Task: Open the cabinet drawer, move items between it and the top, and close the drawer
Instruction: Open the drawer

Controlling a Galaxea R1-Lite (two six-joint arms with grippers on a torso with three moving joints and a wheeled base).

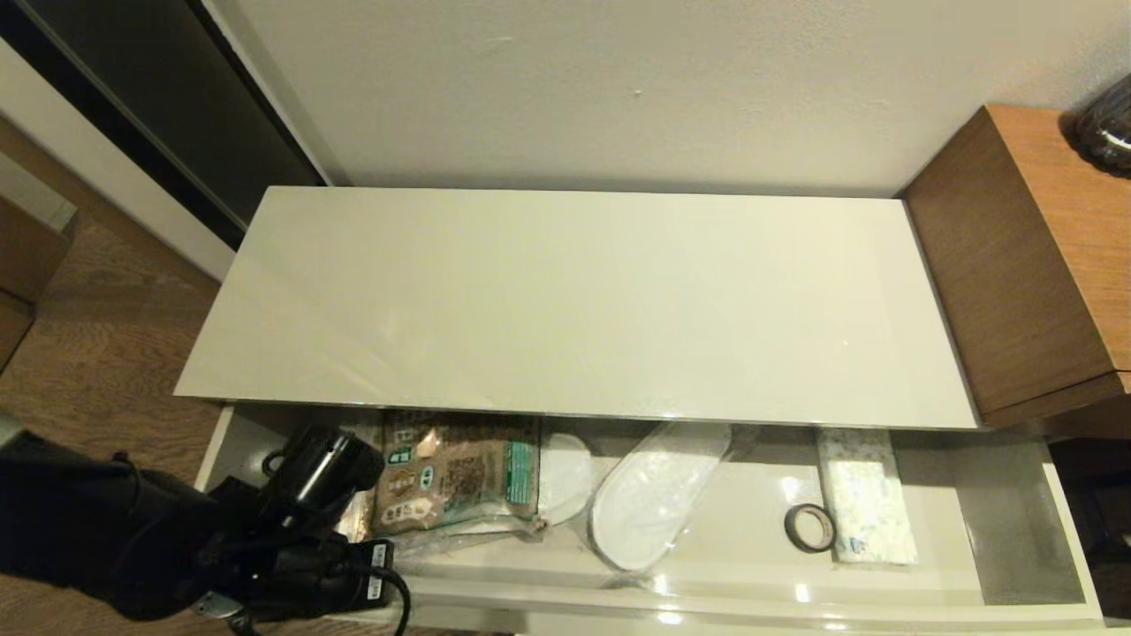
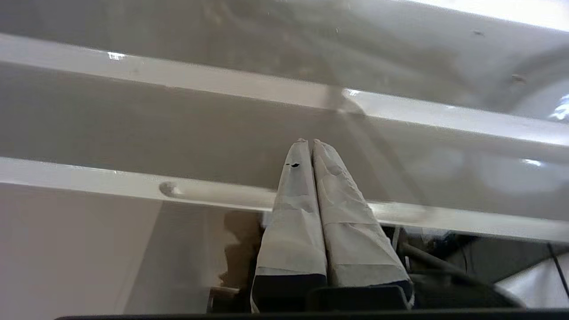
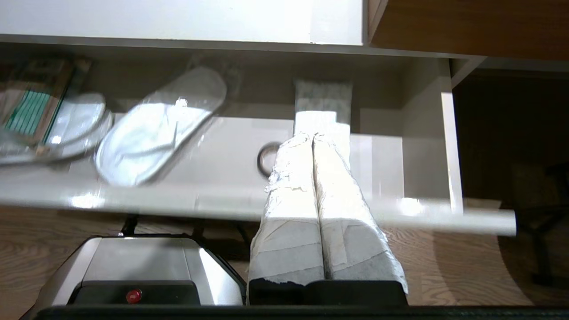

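Observation:
The cabinet drawer stands pulled out under the glossy cream top, which is bare. In the drawer lie the brown-and-green packet at the left, the dark tape ring and the pale-blue-patterned tissue pack at the right. My left arm is at the drawer's front left corner. Its gripper is shut and empty, close to the face panel beside the oblong recess. My right gripper is shut and empty, low in front of the drawer, in line with the tape ring and tissue pack.
Plastic-wrapped white slippers lie in the middle of the drawer, one partly under the packet. A taller brown wooden unit stands against the top's right end with a dark object on it. The wall runs behind. My base sits below the drawer front.

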